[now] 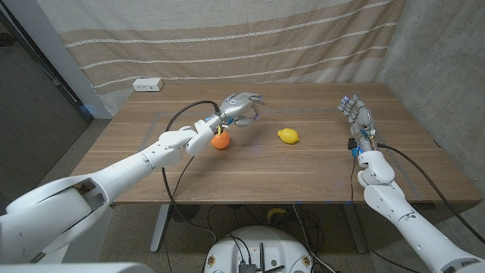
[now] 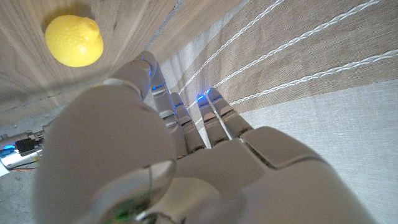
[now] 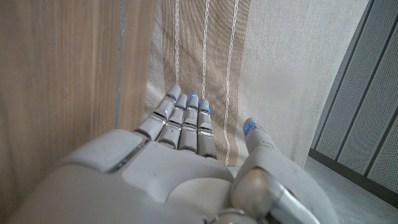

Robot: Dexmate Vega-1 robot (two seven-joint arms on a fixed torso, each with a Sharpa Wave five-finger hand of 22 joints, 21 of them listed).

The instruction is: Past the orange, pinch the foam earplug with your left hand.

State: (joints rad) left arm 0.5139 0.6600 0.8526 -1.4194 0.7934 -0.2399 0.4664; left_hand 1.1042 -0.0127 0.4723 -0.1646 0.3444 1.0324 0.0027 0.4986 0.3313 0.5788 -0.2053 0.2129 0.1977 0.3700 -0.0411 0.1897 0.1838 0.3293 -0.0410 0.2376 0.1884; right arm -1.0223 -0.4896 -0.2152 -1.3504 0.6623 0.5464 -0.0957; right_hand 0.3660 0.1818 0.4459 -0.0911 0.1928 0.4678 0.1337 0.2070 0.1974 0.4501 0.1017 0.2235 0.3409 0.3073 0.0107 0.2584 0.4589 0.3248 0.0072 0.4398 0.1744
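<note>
The left hand [image 1: 241,108], fingers curled, whether pinching anything unclear, hovers just beyond the round orange fruit [image 1: 220,140]; the yellow lemon [image 1: 287,136] lies to its right.

The right hand [image 1: 356,115] stands released, fingers straight.

Wooden table [image 1: 318,163] with a pale plank grain, on light metal legs [image 1: 158,227]. Behind it, beige curtain [image 1: 227,38] crossed by thin white stripes. White power strip [image 1: 148,85] at the table's far left corner. Grey perforated wall panel [image 3: 367,118] beside the curtain. Speckled grey floor [image 1: 129,239] below.
</note>
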